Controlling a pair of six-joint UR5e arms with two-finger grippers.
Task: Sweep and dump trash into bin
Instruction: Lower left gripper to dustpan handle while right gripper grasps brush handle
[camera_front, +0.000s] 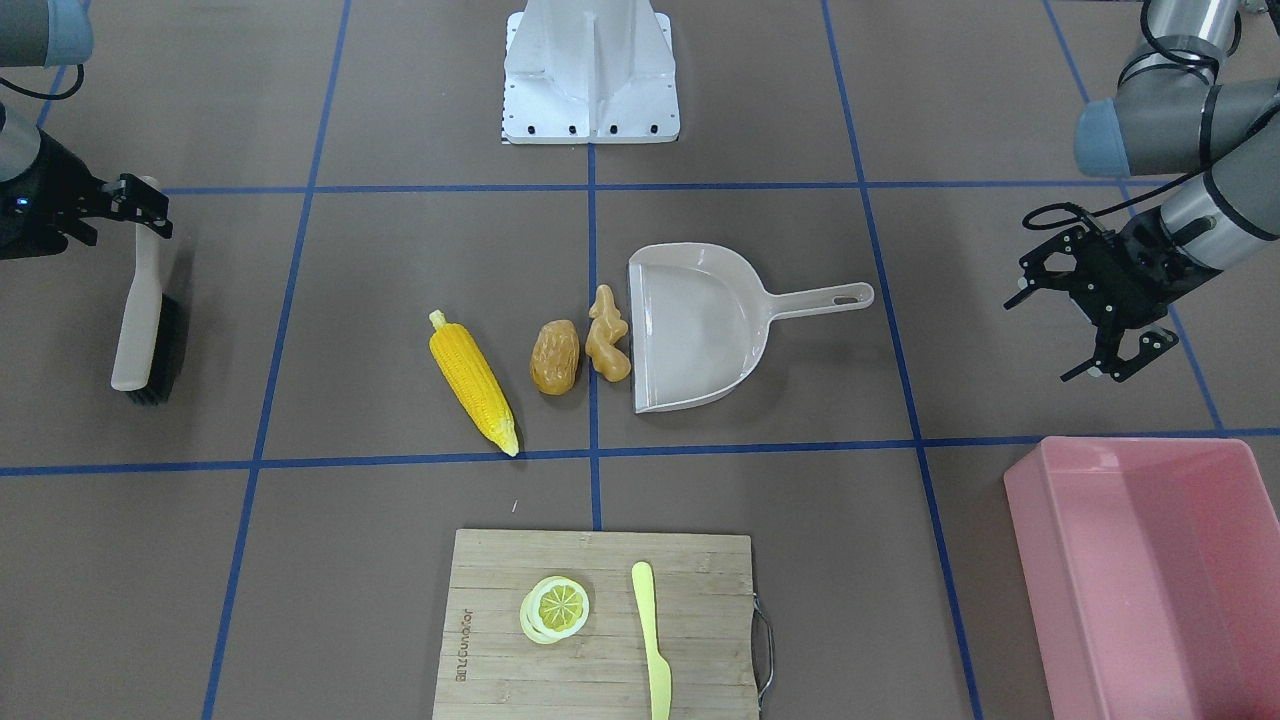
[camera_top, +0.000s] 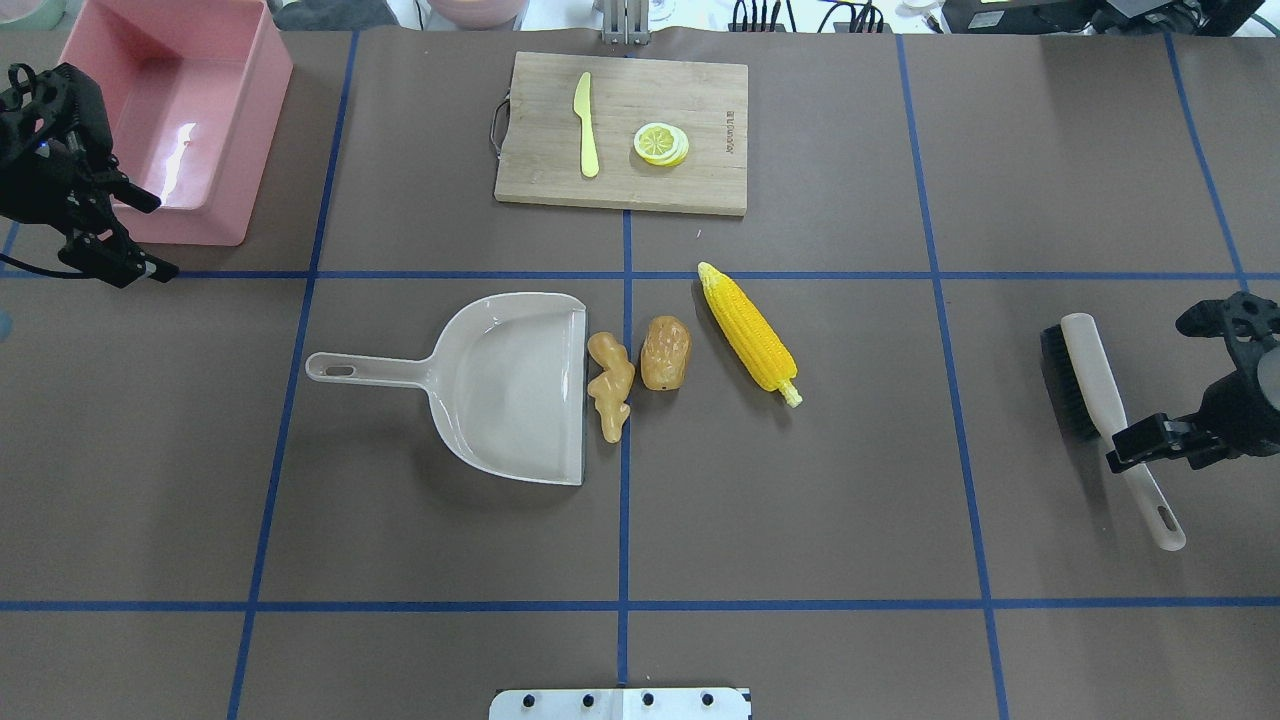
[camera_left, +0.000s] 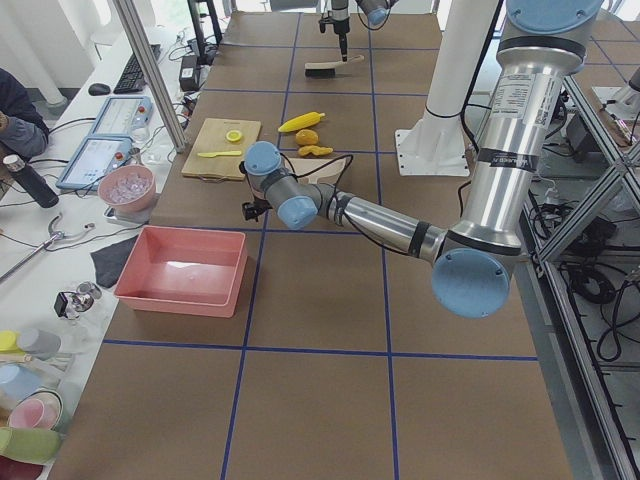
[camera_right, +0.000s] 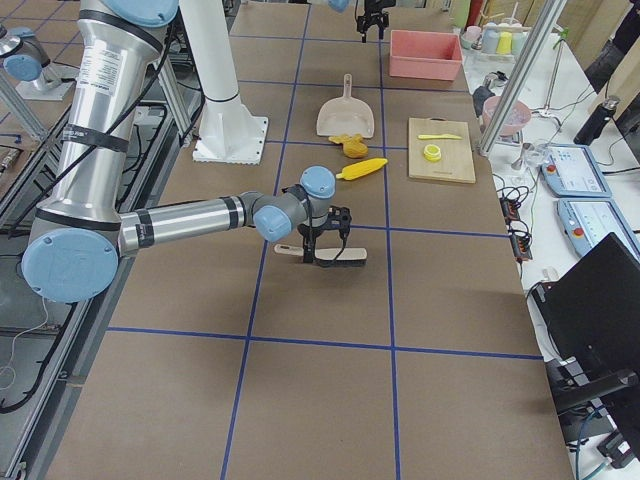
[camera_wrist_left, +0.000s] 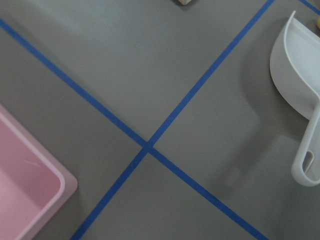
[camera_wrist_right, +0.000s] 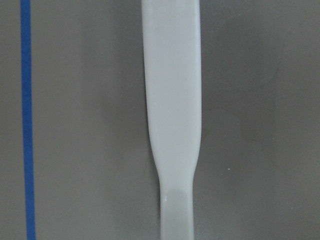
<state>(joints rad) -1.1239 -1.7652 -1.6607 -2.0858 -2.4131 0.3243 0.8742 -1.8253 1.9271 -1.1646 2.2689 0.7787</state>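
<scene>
The trash lies mid-table: a yellow corn cob (camera_front: 472, 380) (camera_top: 748, 326), an orange-brown potato-like lump (camera_front: 555, 356) (camera_top: 665, 352) and a tan ginger root (camera_front: 607, 335) (camera_top: 610, 385). The ginger rests against the open lip of a beige dustpan (camera_front: 700, 325) (camera_top: 510, 385). The pink bin (camera_front: 1040, 560) (camera_top: 215, 215) stands at the far corner on my left side. My left gripper (camera_front: 1040, 340) (camera_top: 160, 238) hangs open and empty beside the bin. My right gripper (camera_top: 1150, 390) is open over the handle of a brush (camera_front: 140, 320) (camera_top: 1085, 370) that lies on the table; the right wrist view shows the handle centred below.
A wooden cutting board (camera_front: 690, 600) at the far edge carries a lemon slice (camera_front: 555, 607) and a yellow knife (camera_front: 652, 640). The robot base (camera_front: 592, 75) sits at the near middle. Blue tape lines grid the brown table. A side bench with cups and tablets lies beyond.
</scene>
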